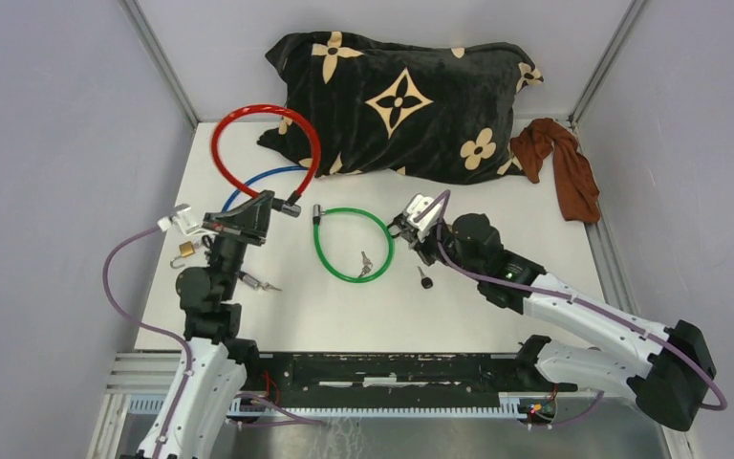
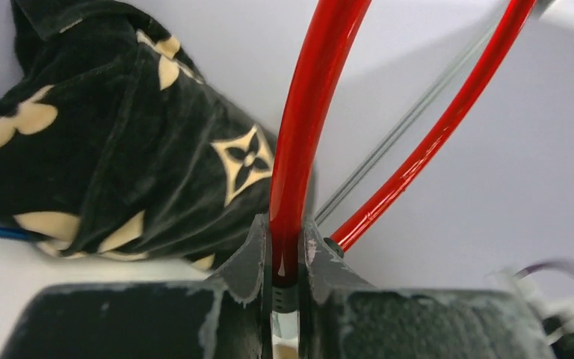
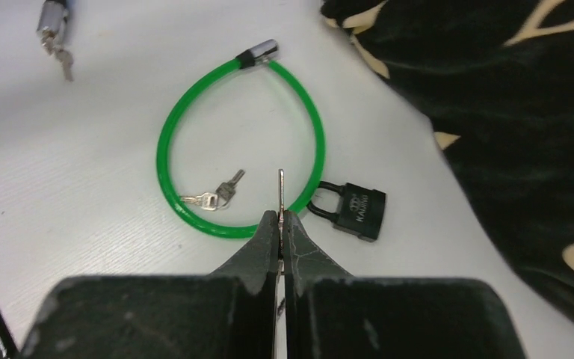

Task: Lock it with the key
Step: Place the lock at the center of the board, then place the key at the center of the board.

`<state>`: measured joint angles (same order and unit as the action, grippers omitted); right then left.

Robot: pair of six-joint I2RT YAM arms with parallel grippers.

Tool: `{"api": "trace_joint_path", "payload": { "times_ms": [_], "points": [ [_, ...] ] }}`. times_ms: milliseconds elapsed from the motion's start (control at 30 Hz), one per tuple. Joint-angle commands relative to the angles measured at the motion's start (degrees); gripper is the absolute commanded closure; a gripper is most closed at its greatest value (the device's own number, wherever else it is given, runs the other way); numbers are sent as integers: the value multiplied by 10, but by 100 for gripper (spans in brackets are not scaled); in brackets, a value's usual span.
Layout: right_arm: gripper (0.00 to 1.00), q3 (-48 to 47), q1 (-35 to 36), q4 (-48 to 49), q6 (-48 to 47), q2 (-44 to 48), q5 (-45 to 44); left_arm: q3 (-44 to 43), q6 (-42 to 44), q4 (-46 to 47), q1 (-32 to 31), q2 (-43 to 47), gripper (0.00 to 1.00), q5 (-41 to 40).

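Observation:
My right gripper (image 1: 407,232) is shut on a small silver key (image 3: 281,187), whose blade sticks out past the fingertips (image 3: 269,232). It hovers by the right side of a green cable lock (image 3: 194,120), over a black padlock (image 3: 355,211). My left gripper (image 1: 266,206) is shut on a red cable lock (image 2: 299,149) next to its black end collar, and the red loop (image 1: 248,124) stands up and curves back toward the pillow. The green loop (image 1: 354,244) lies open on the table between the two grippers.
A pair of keys (image 3: 213,196) lies inside the green loop. A lock cylinder with keys (image 1: 253,280) and a brass padlock (image 1: 185,251) lie by the left arm. A blue cable (image 1: 258,177), a black patterned pillow (image 1: 401,96) and a brown cloth (image 1: 564,167) lie at the back.

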<state>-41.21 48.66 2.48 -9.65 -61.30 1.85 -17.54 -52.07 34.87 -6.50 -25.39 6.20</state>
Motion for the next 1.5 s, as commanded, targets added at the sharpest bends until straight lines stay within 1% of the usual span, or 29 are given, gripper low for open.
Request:
{"api": "trace_joint_path", "payload": {
  "times_ms": [0, 67, 133, 167, 233, 267, 300, 367, 433, 500, 533, 600, 667, 767, 800, 833, 867, 933, 967, 1000, 1033, 1067, 1167, 1300, 1333, 1400, 1467],
  "points": [
    [100, -2, -25, -5, 45, 60, -95, -47, 260, -4, -10, -66, 98, 167],
    [100, -4, -48, -31, 53, 75, -137, -74, 360, -59, -23, -107, 98, 239],
    [100, -4, -78, -62, 59, 88, -176, -113, 451, -148, -60, -147, 98, 301],
    [100, -4, -102, -73, 64, 93, -186, -143, 501, -202, -102, -164, 98, 328],
    [100, -4, -151, -89, 79, 106, -187, -186, 609, -314, -186, -200, 98, 347],
    [100, -2, -175, -92, 84, 115, -183, -201, 641, -362, -233, -220, 98, 335],
    [100, -3, -193, -95, 87, 122, -186, -214, 650, -398, -273, -246, 98, 314],
    [100, -9, -219, -104, 89, 140, -200, -232, 594, -417, -327, -306, 98, 281],
    [100, -19, -224, -117, 81, 157, -213, -253, 501, -414, -353, -392, 98, 277],
    [100, -25, -224, -135, 72, 173, -212, -270, 433, -406, -371, -454, 98, 273],
    [100, -26, -224, -143, 66, 181, -204, -276, 422, -400, -381, -477, 98, 273],
    [100, -26, -224, -159, 55, 192, -170, -283, 438, -399, -407, -519, 98, 258],
    [100, -21, -224, -167, 37, 196, -67, -289, 435, -399, -424, -555, 98, 213],
    [100, -7, -224, -174, 39, 189, 142, -290, 422, -396, -426, -592, 98, 193],
    [100, -2, -223, -179, 47, 183, 201, -290, 425, -397, -426, -598, 96, 184],
    [100, 6, -222, -182, 58, 176, 240, -291, 431, -402, -426, -604, 90, 179],
    [100, 21, -219, -180, 75, 170, 275, -293, 432, -409, -427, -608, 78, 171],
    [100, 63, -203, -163, 103, 159, 310, -293, 422, -417, -428, -612, 50, 160],
    [100, 90, -190, -146, 122, 155, 308, -291, 416, -416, -427, -609, 40, 155],
    [100, 110, -175, -131, 138, 152, 297, -287, 412, -411, -428, -603, 32, 151],
    [100, 130, -161, -114, 151, 149, 287, -282, 413, -405, -427, -597, 8, 151],
    [100, 145, -152, -97, 164, 144, 280, -279, 416, -398, -427, -589, 1, 150],
    [100, 181, -118, -55, 204, 117, 254, -278, 434, -394, -426, -559, 0, 139],
    [99, 202, -62, -47, 218, 40, 215, -306, 482, -444, -421, -522, 0, 105],
    [88, 199, -53, -55, 218, 22, 200, -319, 497, -464, -415, -515, 0, 93],
    [72, 185, -48, -81, 213, 0, 170, -353, 531, -519, -391, -506, 0, 82],
    [57, 162, -44, -109, 203, 1, 136, -401, 561, -601, -344, -510, 0, 81]
  ]
}}
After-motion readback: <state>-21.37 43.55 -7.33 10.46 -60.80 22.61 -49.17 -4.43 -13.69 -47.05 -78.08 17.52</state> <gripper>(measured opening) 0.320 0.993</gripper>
